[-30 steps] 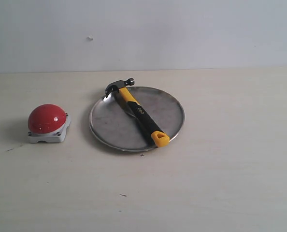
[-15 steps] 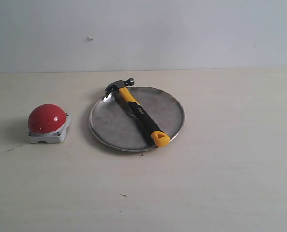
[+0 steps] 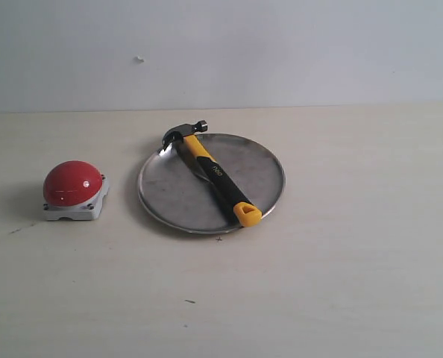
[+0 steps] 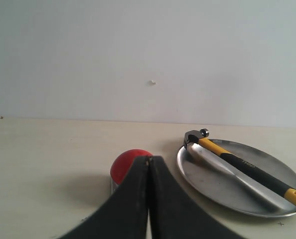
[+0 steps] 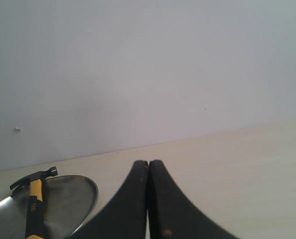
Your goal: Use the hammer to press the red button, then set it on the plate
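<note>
Here's the hammer (image 3: 210, 173), lying flat on the plate (image 3: 169, 186). Its dark head is up at the rim on the wall side, the yellow-and-black handle runs slantwise across the metal, and the yellow butt rests at the opposite rim. Nothing grips it.

Over to the left pincer (image 4: 149, 164): its two black fingers are pressed tight together, tip to tip, with nothing between them. Straight ahead of those tips, and partly hidden behind them, sits the red button (image 4: 125, 164), its dome peeking over the top. The plate (image 4: 213, 174) lies ahead of this pincer too, further over towards the right arm's side, with the hammer (image 4: 242, 167) across it. The pincer is clear of both.

Now the right pincer (image 5: 148, 167): it is also clamped narrow, the fingers meeting in a thin seam, and it carries nothing. The plate (image 5: 68, 199) lies ahead of it and off towards the left arm's side, with the hammer (image 5: 34, 209) head up near the far rim, well apart from the tips.

From the wide camera, the red button (image 3: 72, 183) sits on its grey square base beside the plate, not touching it. Both rest on the pale table (image 3: 341, 283), in front of a plain white wall (image 3: 281, 52).
</note>
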